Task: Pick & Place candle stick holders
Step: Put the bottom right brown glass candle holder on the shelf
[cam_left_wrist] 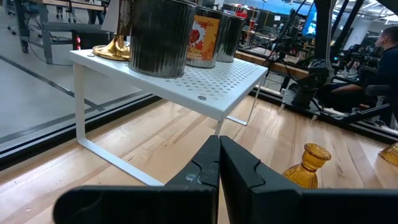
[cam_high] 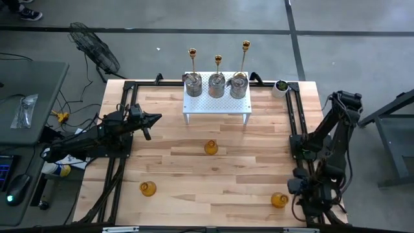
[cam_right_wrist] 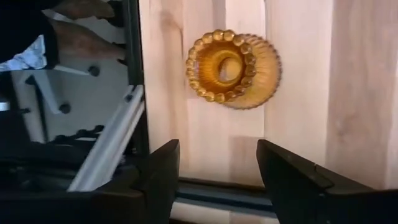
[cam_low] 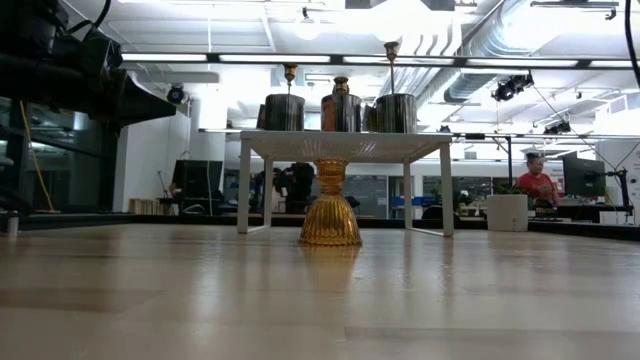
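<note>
My left gripper [cam_high: 155, 118] is pinched tight with nothing in it. It hangs over the left side of the wooden table [cam_high: 194, 178], pointing at the white shelf [cam_high: 217, 110]. On that shelf at the far middle stand three silver jar holders [cam_high: 216, 85]. Three tall gold stick holders [cam_high: 218, 61] stand just behind them.

One amber glass holder [cam_high: 148, 189] sits near left, one amber holder [cam_high: 211, 147] sits in the middle in front of the shelf, and one amber glass one [cam_high: 279, 200] sits near right.

My right gripper [cam_right_wrist: 217, 171] is half open and empty, right above that near right one. I think the good way is to go straight down, keep the glass in the middle of my fingers, and squeeze softly so it does not slip.

A small green plant [cam_high: 281, 85] stands at the far right corner. A fan [cam_high: 94, 48] stands on the gray floor. A person in red [cam_low: 540, 182] sits far behind.
</note>
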`<action>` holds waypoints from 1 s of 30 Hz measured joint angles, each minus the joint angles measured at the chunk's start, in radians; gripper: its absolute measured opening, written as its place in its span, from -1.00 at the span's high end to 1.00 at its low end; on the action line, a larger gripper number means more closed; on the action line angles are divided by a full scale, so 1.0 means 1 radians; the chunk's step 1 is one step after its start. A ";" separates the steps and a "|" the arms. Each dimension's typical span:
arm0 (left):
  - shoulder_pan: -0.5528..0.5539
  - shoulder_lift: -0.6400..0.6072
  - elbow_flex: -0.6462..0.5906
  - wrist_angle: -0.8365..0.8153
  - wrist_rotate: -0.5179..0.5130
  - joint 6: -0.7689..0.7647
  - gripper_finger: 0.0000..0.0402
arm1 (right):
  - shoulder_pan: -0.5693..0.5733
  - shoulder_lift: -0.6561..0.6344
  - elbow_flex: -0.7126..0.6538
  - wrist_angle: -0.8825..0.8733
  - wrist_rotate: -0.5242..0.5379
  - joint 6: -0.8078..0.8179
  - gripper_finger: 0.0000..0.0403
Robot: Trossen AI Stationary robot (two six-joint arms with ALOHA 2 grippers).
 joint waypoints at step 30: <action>0.000 0.000 0.000 0.000 0.000 0.000 1.00 | 0.085 0.232 -0.021 0.146 0.368 -0.031 -0.02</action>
